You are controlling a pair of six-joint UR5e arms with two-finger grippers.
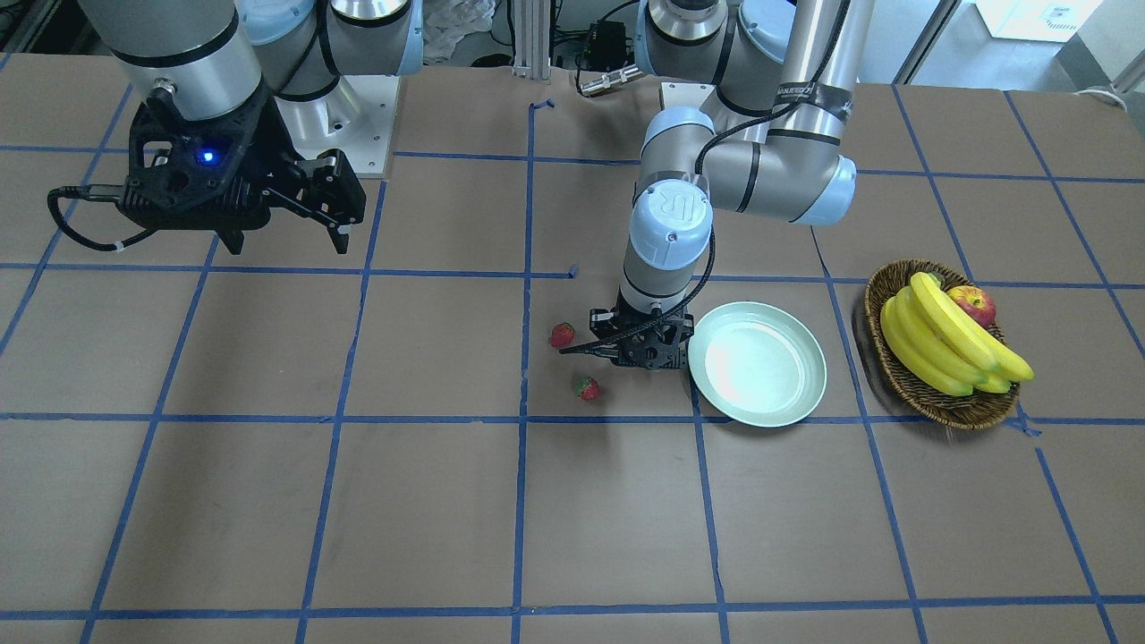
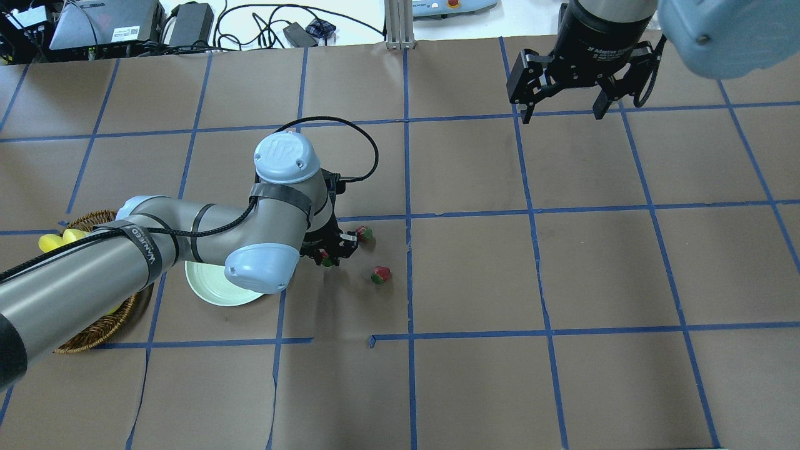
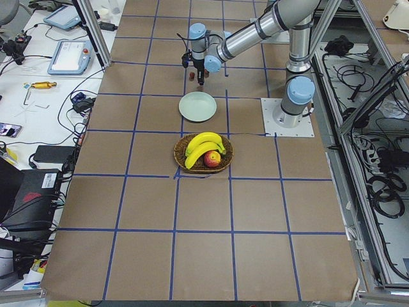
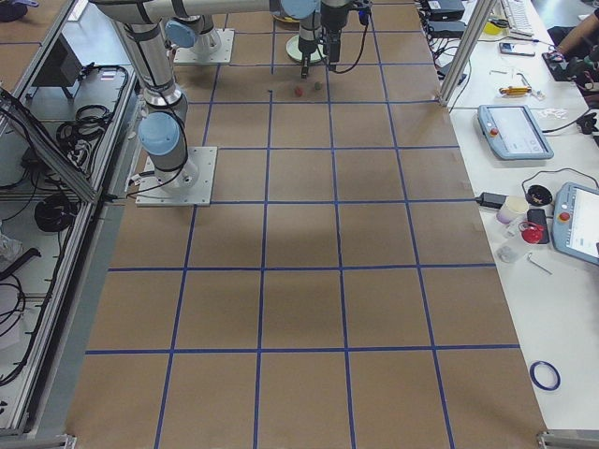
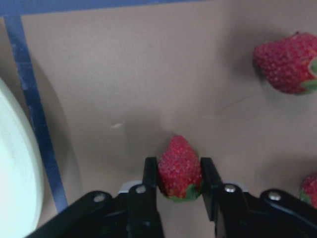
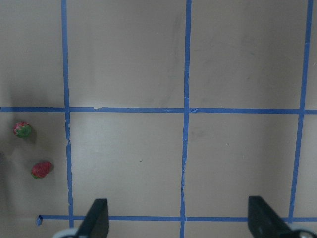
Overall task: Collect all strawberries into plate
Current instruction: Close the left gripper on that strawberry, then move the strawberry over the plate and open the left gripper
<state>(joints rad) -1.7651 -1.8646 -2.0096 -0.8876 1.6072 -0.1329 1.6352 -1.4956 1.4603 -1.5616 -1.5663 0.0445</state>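
Note:
My left gripper (image 1: 646, 358) is low over the table, just beside the pale mint-green plate (image 1: 759, 362), which is empty. In the left wrist view its fingers (image 5: 148, 173) are shut on a red strawberry (image 5: 179, 161) with its green cap toward the palm. This strawberry also shows in the overhead view (image 2: 325, 258). Two more strawberries lie on the paper close by (image 1: 562, 334) (image 1: 587, 387). My right gripper (image 2: 562, 114) hangs open and empty, high and far from them.
A brown wicker basket (image 1: 894, 380) with bananas (image 1: 948, 344) and a red-yellow apple (image 1: 973, 302) stands beyond the plate on my left. The table is brown paper with blue tape lines.

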